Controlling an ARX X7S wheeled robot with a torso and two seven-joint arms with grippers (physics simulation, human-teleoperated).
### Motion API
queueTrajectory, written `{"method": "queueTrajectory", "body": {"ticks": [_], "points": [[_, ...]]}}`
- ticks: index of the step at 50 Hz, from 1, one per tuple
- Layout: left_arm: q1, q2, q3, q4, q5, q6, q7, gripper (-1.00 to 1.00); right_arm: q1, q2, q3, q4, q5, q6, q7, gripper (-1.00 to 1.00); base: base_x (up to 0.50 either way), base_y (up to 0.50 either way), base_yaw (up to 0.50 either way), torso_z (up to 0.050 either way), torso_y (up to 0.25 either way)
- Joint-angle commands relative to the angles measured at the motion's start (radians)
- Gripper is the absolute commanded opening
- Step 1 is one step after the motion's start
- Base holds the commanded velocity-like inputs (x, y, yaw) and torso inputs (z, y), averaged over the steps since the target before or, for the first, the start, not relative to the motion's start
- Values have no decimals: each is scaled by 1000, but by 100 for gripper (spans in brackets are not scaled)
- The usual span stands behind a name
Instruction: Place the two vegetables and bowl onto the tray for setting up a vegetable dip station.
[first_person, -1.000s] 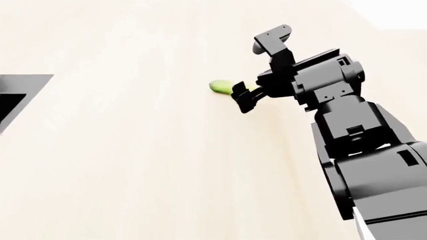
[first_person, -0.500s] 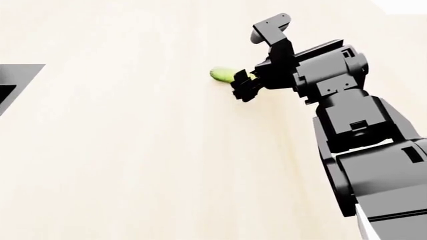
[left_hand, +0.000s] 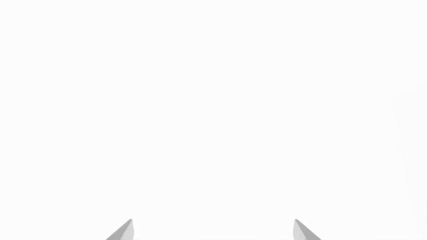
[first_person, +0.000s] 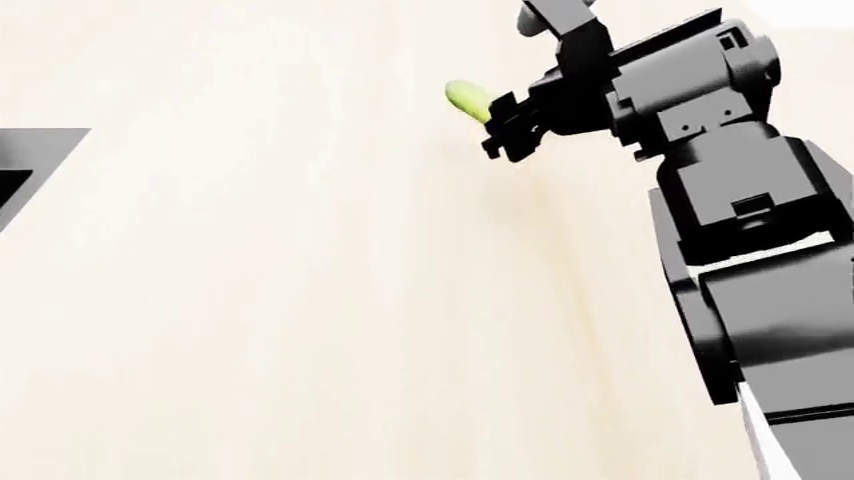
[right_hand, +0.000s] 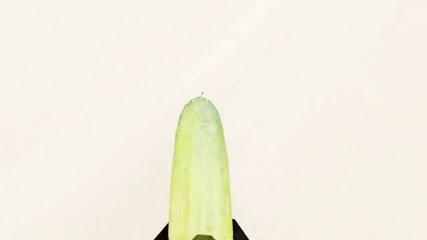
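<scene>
One cucumber (first_person: 467, 98) is in view, and it is the only vegetable the pictures show. It is clamped at one end by the right gripper (first_person: 505, 125), whose black jaws close on it while the rest of the light green body sticks out beyond them toward the far side of the table (first_person: 267, 300). In the right wrist view the cucumber (right_hand: 200, 170) runs straight away from the camera, its blunt tip free, with the two dark fingertips (right_hand: 163, 234) just showing on either side of its near end. Pale wood lies behind it; whether it is lifted clear of the surface or touching it cannot be told.

One right arm (first_person: 747, 250) fills the right side of the head view, reaching over the table toward its far edge. One dark rectangular shape (first_person: 34, 170) sits at the left edge of the table, well apart from the cucumber.

The left gripper (left_hand: 213, 231) shows only as two grey fingertips (left_hand: 123, 231), set wide apart, nothing between them, before a blank white field.
</scene>
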Motion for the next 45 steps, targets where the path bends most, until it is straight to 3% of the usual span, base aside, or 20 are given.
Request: {"method": "queueTrajectory", "body": {"ticks": [1, 12, 19, 30, 34, 41, 44, 45], "points": [[1, 4, 0, 3, 3, -3, -6, 100, 188, 10, -21, 3, -8, 12, 23, -100, 0, 0, 0, 0, 0], [8, 3, -14, 4, -6, 14, -13, 100, 331, 7, 85, -2, 61, 9, 69, -100, 0, 0, 0, 0, 0], [20, 5, -20, 5, -2, 26, -21, 100, 299, 39, 116, -173, 85, 77, 110, -100, 0, 0, 0, 0, 0], [23, 5, -26, 1, -15, 32, -24, 100, 240, 67, 156, -490, 107, 292, 191, -100, -3, 0, 0, 0, 246], [21, 3, -30, 0, -16, 33, -23, 100, 219, 85, 127, -673, 108, 403, 190, -100, -3, 0, 0, 0, 250], [20, 3, -33, 5, -18, 31, -25, 100, 164, 77, 283, -1113, 149, 701, 291, -100, -2, 0, 0, 0, 250], [20, 4, -32, 8, -16, 29, -24, 100, 124, 122, 224, -1354, 153, 711, 288, -100, 0, 0, 0, 0, 250], [19, 4, -32, 7, -17, 29, -24, 100, 109, 112, 269, -1424, 165, 700, 288, -100, 0, 0, 0, 0, 250]]}}
